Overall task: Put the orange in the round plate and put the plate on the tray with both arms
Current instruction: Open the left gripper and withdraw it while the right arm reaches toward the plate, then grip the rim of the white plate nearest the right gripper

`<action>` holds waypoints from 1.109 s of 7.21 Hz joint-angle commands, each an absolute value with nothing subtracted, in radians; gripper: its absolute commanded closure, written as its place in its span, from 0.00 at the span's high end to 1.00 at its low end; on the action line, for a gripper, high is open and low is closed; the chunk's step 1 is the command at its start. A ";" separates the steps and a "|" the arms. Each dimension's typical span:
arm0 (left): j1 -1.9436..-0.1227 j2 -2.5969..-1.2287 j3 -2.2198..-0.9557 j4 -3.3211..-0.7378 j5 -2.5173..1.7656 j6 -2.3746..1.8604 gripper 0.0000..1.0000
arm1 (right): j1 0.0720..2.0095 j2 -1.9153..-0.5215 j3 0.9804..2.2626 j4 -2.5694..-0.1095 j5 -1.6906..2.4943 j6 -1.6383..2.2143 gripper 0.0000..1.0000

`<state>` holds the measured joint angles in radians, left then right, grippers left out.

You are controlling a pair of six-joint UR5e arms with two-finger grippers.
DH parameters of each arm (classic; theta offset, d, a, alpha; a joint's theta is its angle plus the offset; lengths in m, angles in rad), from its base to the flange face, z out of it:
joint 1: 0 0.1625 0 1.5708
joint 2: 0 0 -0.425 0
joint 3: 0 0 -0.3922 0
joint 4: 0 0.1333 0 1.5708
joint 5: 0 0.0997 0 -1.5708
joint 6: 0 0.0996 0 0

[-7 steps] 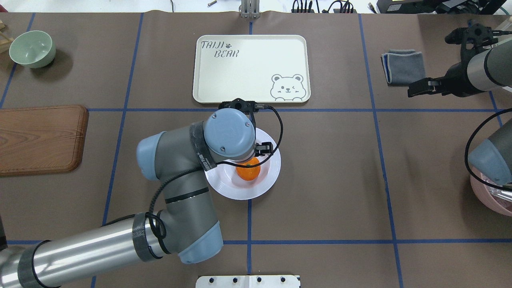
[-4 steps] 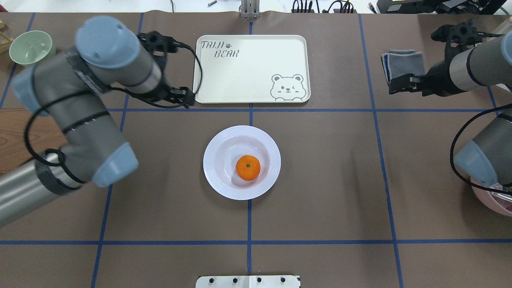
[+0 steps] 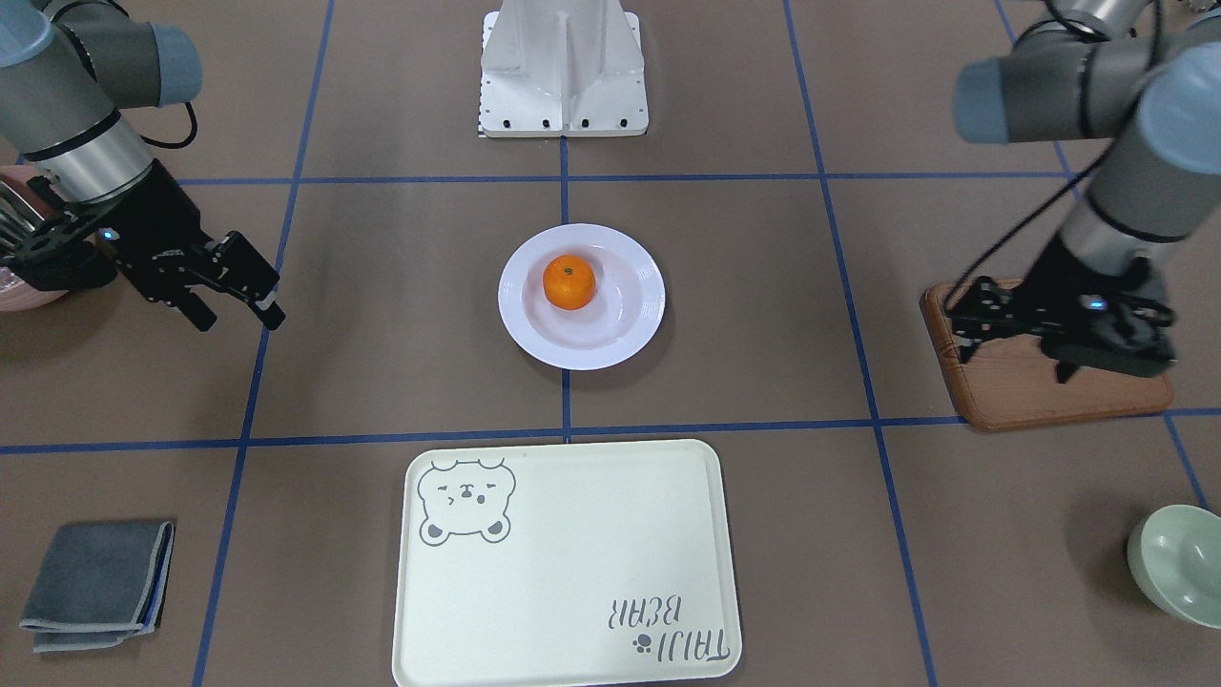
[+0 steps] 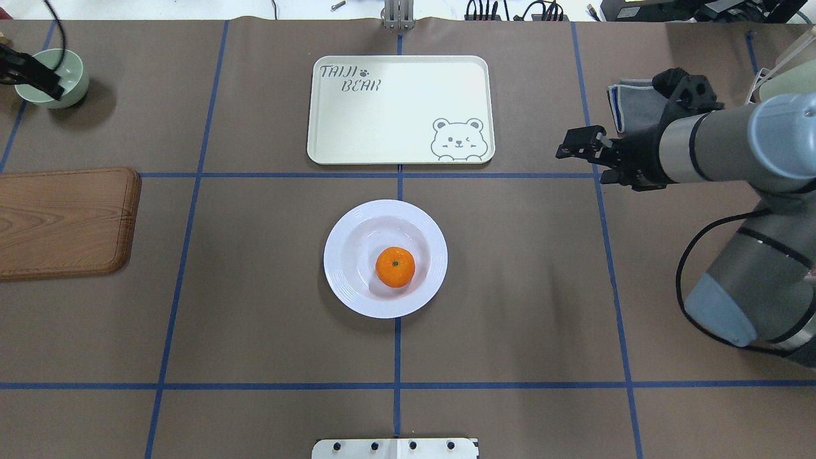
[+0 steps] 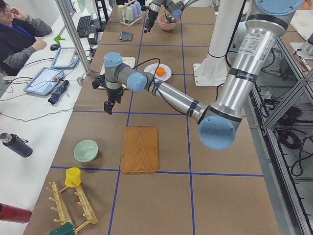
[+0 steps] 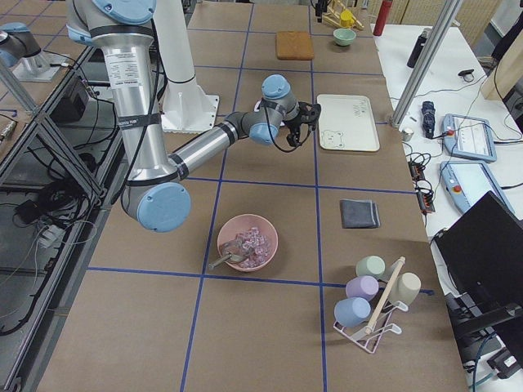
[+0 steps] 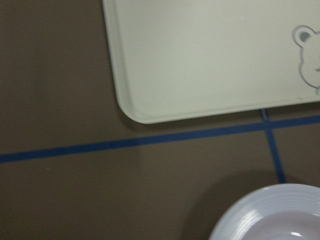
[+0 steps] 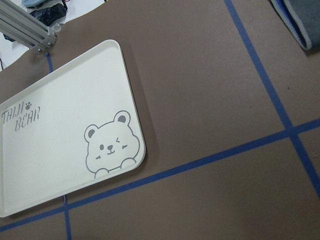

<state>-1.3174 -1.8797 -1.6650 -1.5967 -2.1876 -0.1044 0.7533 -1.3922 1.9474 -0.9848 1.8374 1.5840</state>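
Position finding: the orange sits in the well of the round plate. The plate rests on the table at centre, just short of the tray, which lies on its far side from the robot's base with its long axis running across the table. The plate is not yet on the tray.

I note the right gripper hovers level with the tray's near edge, jaws spread and empty. From it the plate lies toward the robot's left and back toward the base. The left gripper hangs over the wooden board, jaws seemingly spread, carrying nothing. I judge both grippers well apart from the plate and the right one the nearer. The plate is round, so its ridged rim offers the same hold on either flank.

Against the earlier frames, the left gripper has left the plate and swung outward, while the right has advanced inward from above the folded cloth. Orange and plate are unmoved.
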 commanded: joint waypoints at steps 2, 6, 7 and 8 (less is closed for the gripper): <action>-1.648 -1.824 -1.421 -1.650 -2.226 0.334 0.98 | 0.440 -1.355 1.977 -0.971 1.467 1.898 1.00; -1.654 -1.758 -1.397 -1.574 -2.431 0.114 0.98 | 0.128 -1.293 1.864 -0.823 1.094 2.147 1.00; -1.654 -1.758 -1.396 -1.574 -2.431 0.110 0.98 | 0.112 -1.263 1.786 -0.774 1.059 2.163 0.99; -1.654 -1.758 -1.396 -1.574 -2.431 0.110 0.98 | 0.109 -1.238 1.729 -0.778 1.049 2.161 0.98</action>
<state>-1.6533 -1.7599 -1.3967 -1.5739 -2.4292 0.1126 0.1256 -1.2687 1.8063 -0.8002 1.0791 2.1482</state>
